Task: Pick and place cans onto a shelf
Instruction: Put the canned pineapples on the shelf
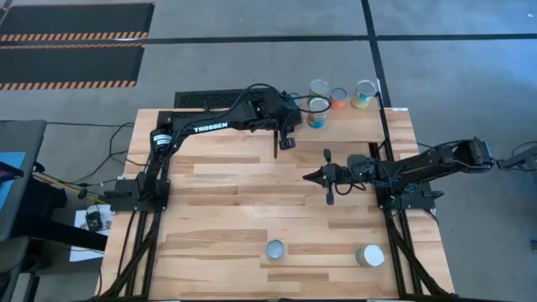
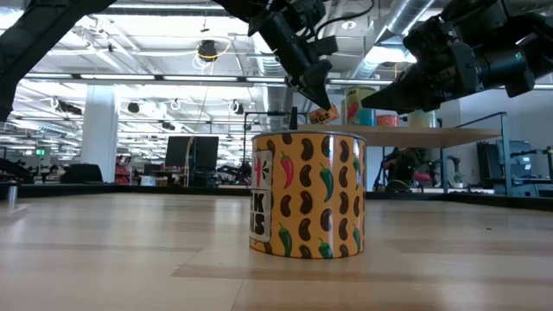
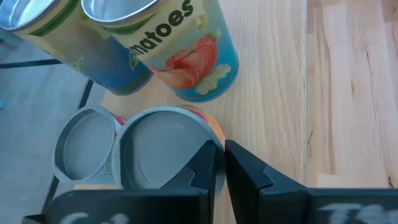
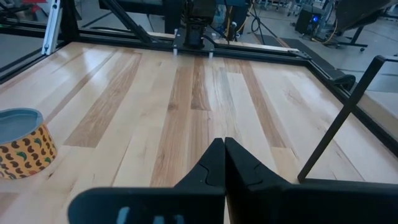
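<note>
Left gripper (image 1: 286, 143) hangs by the shelf's (image 1: 369, 124) front edge, fingers nearly together, holding a can by its rim. Four cans (image 1: 319, 111) stand on the shelf; two more (image 1: 275, 249) sit near the bench's front edge. Right gripper (image 1: 309, 177) rests pinched together, empty, over the bench middle.

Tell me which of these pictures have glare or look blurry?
Low view: bright ceiling lights glare behind the arms, leaving them dark outlines, while the bean-patterned can stays sharp. Left wrist view: the near fingers are soft and blurred. High view: even light, with faint shadows.
</note>
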You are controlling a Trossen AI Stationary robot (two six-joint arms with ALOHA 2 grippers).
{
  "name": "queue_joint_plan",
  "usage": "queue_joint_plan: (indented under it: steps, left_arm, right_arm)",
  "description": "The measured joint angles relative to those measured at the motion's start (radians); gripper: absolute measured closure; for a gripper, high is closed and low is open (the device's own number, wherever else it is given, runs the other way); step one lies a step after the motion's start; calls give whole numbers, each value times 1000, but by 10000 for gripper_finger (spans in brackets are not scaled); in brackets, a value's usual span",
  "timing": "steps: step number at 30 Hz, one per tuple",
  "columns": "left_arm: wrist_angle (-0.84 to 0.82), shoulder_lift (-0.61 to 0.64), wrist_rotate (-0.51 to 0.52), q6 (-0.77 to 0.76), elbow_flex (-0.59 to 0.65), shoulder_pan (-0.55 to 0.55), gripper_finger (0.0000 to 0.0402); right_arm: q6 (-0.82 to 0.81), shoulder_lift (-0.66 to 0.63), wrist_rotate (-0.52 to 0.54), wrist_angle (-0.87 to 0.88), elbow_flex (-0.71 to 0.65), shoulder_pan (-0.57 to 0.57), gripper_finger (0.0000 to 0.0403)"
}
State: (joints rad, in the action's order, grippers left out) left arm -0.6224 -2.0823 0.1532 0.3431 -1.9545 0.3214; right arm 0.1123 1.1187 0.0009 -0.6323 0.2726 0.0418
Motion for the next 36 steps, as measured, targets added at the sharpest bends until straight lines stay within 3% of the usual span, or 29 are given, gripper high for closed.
queue_joint_plan:
  steps: [36]
  left_arm:
    - [-15,1,-18,27,0,0,387]
  right_arm:
    - [-7,0,0,-1,0,0,392]
